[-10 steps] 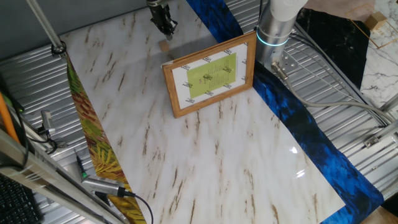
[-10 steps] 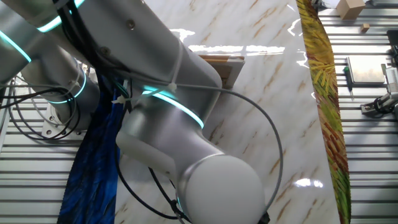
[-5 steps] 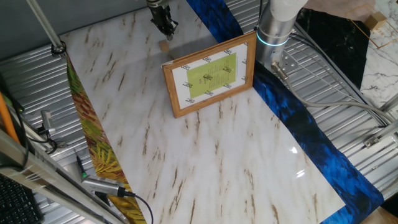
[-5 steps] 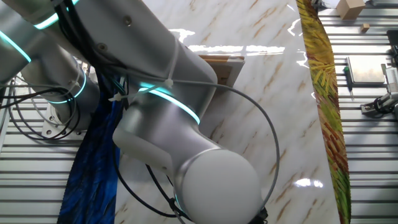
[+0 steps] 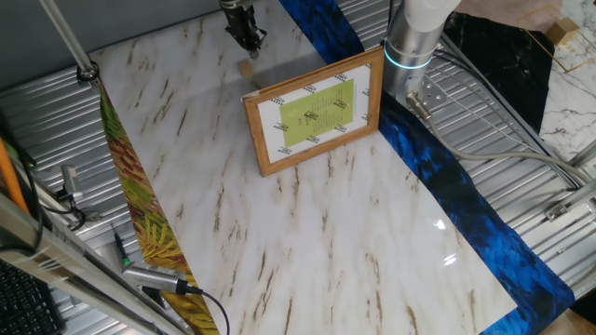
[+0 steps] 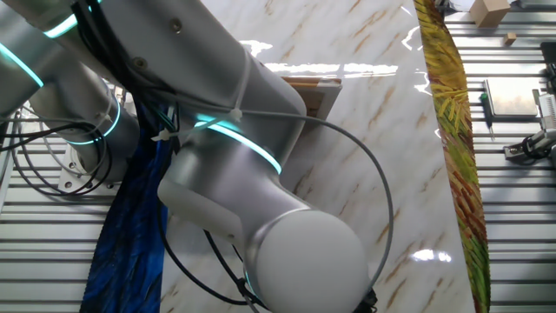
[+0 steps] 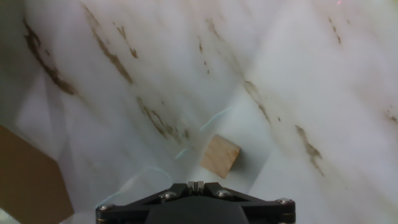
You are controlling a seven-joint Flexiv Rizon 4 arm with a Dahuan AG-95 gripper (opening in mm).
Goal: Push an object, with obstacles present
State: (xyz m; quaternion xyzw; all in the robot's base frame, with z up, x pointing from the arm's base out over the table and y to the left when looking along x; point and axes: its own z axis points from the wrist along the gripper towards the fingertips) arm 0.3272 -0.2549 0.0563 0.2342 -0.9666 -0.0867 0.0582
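My fingers (image 5: 250, 39) hang low over the marble-patterned worktop (image 5: 307, 233) near its far edge, in the fixed view that shows the whole surface, and they are pressed together with no gap that I can see between the tips. Just beside them, on the side toward the middle of the worktop, lies the small tan block (image 5: 247, 68); from that view I cannot tell whether I am touching it. Through my hand view the block (image 7: 220, 155) sits flat on the white surface just ahead of my closed fingers (image 7: 195, 185), apart from them, with one corner turned toward me. The wooden picture frame (image 5: 315, 113) stands upright near the block, further in from the far edge, its white mat and yellow-green sheet facing the camera of that fixed view; a brown corner of it (image 7: 28, 171) shows at the left side of my hand view. A blue cloth strip (image 5: 447, 177) runs along one long edge of the worktop, and a leaf-printed strip (image 5: 144, 228) runs along the opposite edge. In the other fixed view my arm (image 6: 234, 174) fills most of the picture and hides the block.
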